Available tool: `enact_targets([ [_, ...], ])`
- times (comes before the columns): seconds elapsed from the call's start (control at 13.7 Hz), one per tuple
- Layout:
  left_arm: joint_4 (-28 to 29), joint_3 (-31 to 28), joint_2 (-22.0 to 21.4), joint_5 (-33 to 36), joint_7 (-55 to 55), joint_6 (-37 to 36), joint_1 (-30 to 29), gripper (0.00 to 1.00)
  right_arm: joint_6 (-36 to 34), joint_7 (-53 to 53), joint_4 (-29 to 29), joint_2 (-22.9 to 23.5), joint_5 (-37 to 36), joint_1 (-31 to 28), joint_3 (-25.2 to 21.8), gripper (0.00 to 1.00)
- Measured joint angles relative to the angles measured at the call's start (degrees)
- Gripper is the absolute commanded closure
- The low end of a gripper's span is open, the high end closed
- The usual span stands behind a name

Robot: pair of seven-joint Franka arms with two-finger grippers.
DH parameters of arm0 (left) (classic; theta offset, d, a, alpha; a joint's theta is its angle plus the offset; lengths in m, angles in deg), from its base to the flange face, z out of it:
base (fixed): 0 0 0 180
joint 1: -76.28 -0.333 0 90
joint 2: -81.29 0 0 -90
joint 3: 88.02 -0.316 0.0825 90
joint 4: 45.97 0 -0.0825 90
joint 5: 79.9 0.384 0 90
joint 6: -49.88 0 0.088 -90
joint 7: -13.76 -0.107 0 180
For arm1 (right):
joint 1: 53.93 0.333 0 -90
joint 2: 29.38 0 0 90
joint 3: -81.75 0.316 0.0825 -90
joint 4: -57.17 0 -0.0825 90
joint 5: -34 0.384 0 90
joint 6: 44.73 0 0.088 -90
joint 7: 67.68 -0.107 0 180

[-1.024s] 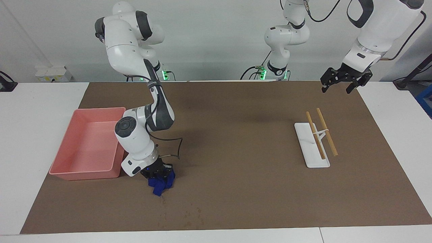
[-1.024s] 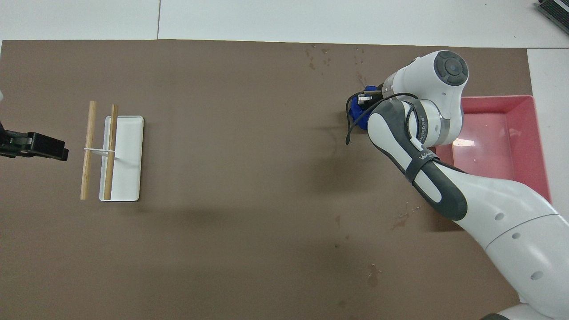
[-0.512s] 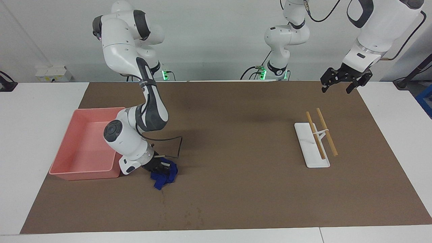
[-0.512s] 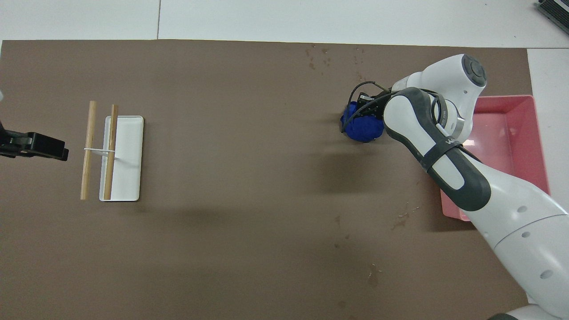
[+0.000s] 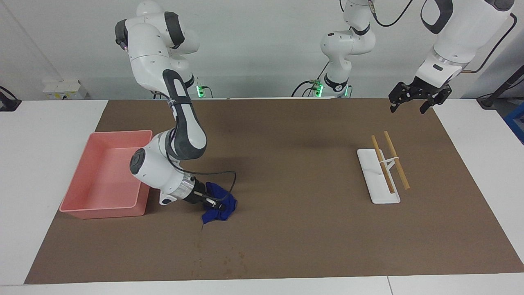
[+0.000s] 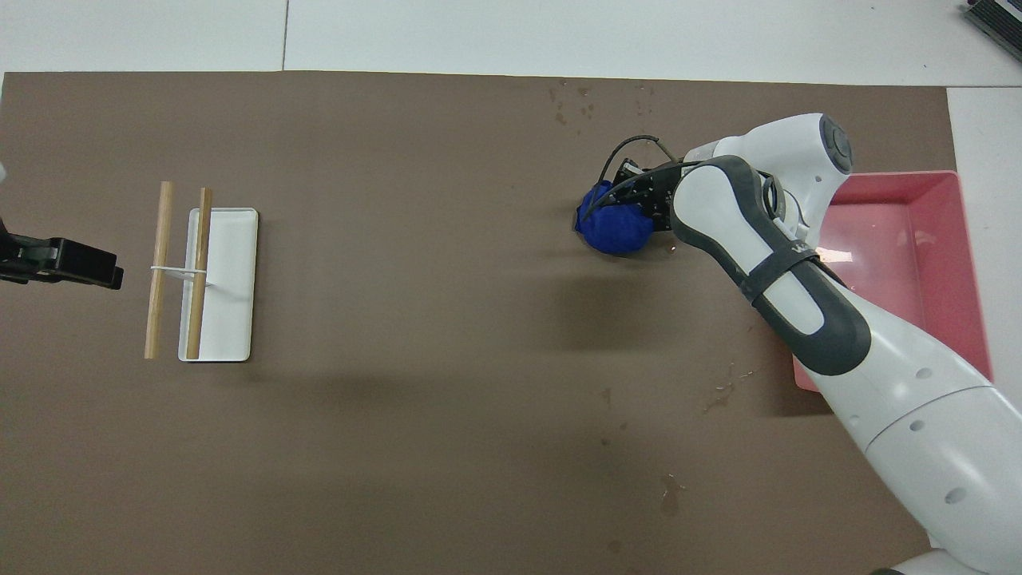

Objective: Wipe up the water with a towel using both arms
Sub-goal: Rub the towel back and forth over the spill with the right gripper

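Note:
The deep-blue towel (image 5: 220, 203) (image 6: 613, 230) lies crumpled on the brown mat beside the pink bin. My right gripper (image 5: 209, 200) (image 6: 641, 204) is shut on it, with the wrist tilted low and the cloth pressed to the mat. A thin dark streak of water (image 5: 200, 237) runs from the towel toward the mat's edge farthest from the robots. My left gripper (image 5: 413, 101) (image 6: 64, 263) hangs open and empty above the mat's edge at the left arm's end, and that arm waits.
A pink bin (image 5: 102, 205) (image 6: 958, 239) stands at the right arm's end, close to my right forearm. A white tray with two wooden sticks (image 5: 374, 192) (image 6: 231, 319) sits toward the left arm's end. Small dark specks (image 5: 229, 260) (image 6: 568, 105) dot the mat.
My right gripper has dragged the towel across the mat toward the left arm's end and a little nearer the robots, tilting lower. The left arm has not moved.

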Motion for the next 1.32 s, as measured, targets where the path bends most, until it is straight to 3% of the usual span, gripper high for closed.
enact_targets([
  [0.29,0.0,0.0,0.0,0.0,0.0,-0.01,0.0,0.0,7.48,8.87,0.17,0.5,-14.39,-0.75,0.02,1.0],
  [0.66,0.0,0.0,0.0,0.0,-0.01,-0.01,0.0,0.0,11.96,19.27,0.15,1.01,-23.37,-2.03,-0.02,1.0],
  [1.02,0.0,0.0,0.0,0.0,-0.01,-0.03,0.0,0.0,14.99,23.62,0.13,1.29,-47.59,-4.57,0.02,1.0],
  [1.32,0.0,0.0,0.0,0.0,-0.01,-0.03,0.0,0.0,14.36,23.13,0.1,1.32,-49.79,-4.7,0.03,1.0],
])
